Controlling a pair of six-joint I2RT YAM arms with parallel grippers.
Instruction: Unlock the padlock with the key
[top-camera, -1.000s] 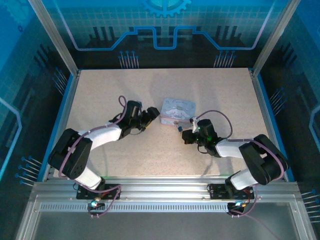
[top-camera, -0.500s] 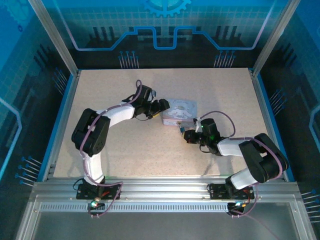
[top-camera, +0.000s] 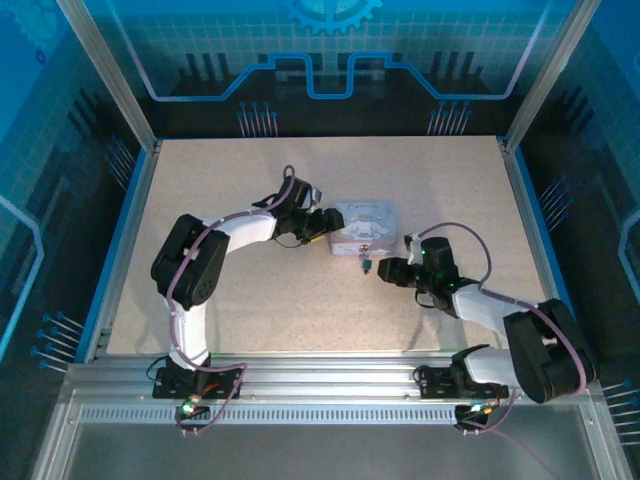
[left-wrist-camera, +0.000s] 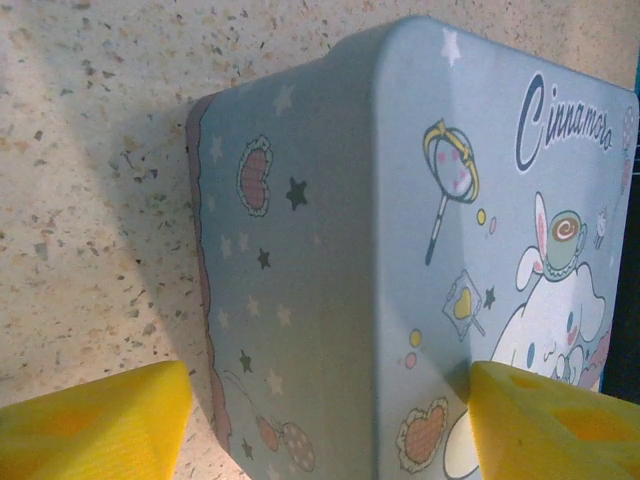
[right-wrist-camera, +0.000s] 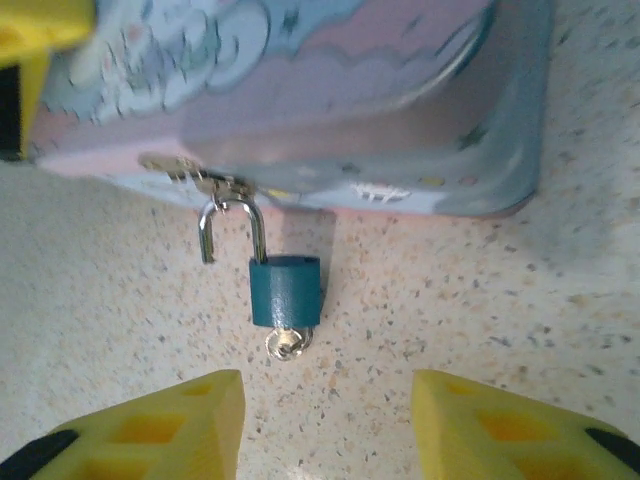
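Yellow fingers (left-wrist-camera: 90, 425) of the left end effector (left-wrist-camera: 330, 378) stood spread to either side of the pale blue and pink cartoon-printed tin box (left-wrist-camera: 330, 250), one beside its side wall and one over its lid, pinching nothing. That straddle looked meant to brace the box on the speckled beige desk (top-camera: 200, 180) so it would not slide while the lock was worked. Whether the fingers actually touched the tin could not be told.

At the box's near edge, the small teal-bodied padlock with a thin silver shackle (right-wrist-camera: 285, 290) hung from the tin's hasp and lay on the desk. One leg of the shackle was free of the body, so the lock appeared already sprung. The tiny silvery metal key (right-wrist-camera: 287, 343) sat in the bottom of the body, pointing toward the front edge of the desk, across the right arm's line of approach.

The right end effector (right-wrist-camera: 325, 388) hovered just short of the key, fingers spread and empty, lined up on the padlock.

Compared with a second earlier, the left arm had moved only a little, its end effector already close to the tin's left end. The tin and padlock had shifted a little to the right. The right end effector had drawn back from the padlock, and its arm had swung outward toward the desk's right edge.
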